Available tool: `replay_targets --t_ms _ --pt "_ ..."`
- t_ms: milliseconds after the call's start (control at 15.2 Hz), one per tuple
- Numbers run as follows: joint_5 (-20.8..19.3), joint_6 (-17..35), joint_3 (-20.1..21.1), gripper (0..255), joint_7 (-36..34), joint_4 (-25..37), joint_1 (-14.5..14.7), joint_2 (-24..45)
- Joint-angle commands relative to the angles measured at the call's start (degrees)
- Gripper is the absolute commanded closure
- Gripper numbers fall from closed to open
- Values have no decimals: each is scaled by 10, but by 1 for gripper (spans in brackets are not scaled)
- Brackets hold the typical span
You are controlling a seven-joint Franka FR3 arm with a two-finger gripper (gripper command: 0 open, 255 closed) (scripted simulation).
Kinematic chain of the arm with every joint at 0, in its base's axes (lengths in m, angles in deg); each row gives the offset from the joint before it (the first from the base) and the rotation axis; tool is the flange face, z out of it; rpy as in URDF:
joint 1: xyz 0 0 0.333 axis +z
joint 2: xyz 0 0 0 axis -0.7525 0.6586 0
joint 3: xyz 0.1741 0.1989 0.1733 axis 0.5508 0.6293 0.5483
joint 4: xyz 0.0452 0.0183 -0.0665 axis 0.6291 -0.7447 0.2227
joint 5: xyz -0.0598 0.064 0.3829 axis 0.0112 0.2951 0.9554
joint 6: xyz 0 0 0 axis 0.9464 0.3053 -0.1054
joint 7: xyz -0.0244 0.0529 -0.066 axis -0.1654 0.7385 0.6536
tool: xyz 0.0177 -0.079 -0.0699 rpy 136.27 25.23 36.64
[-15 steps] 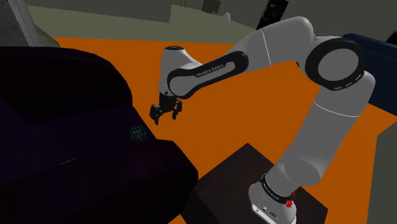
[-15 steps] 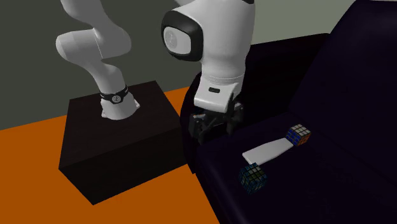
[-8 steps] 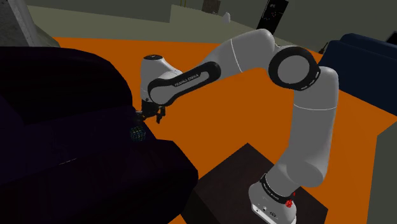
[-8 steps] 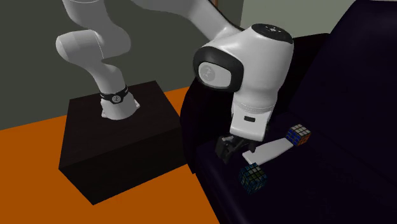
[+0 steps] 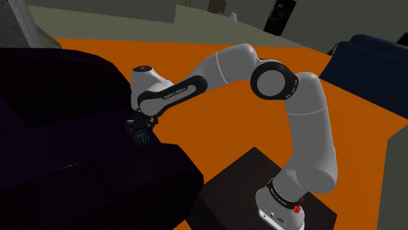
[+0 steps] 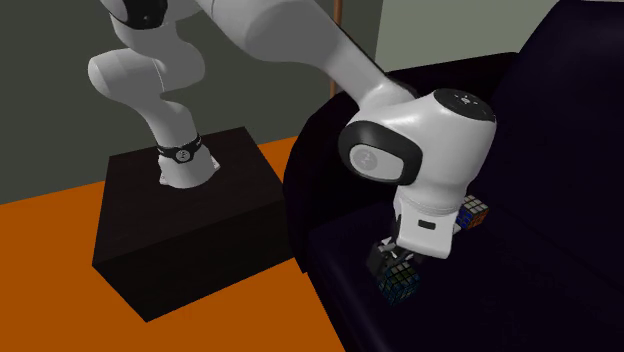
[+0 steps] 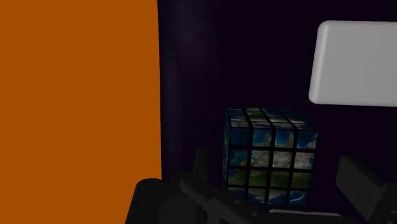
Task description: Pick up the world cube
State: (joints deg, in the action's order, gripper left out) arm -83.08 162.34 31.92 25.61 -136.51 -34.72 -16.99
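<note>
The world cube, a twisty cube printed with blue sea and cloud patches, lies on the dark sofa seat near its front edge. It appears small and dim in the shoulder view and just below the hand in the second exterior view. My black gripper is open right over it, and the fingers stand wide apart on either side without touching it. In the shoulder view the gripper hangs just above the cube. In the second exterior view the gripper is partly hidden by the white wrist.
A flat white slab lies on the seat just beyond the cube. A second, multicoloured cube sits further along the sofa. The orange floor drops off past the seat edge. The black stand is next to the sofa.
The arm has swung to the shoulder view's left and lowered from above the sofa's edge down onto the cube. The fingers stayed apart. The cube has not moved.
</note>
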Motion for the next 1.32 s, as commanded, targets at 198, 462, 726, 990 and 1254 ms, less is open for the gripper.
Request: replay_targets --t_ms 198,462,726,990,1254 --pt "-7 23 -6 0 -4 0 4 23" --pt "-7 24 -5 255 -5 -2 4 22" --pt "-7 25 -5 255 -5 -3 4 21" --pt "-5 18 -4 255 -4 -1 3 17" --pt "0 -1 1 255 0 -1 0 -3"
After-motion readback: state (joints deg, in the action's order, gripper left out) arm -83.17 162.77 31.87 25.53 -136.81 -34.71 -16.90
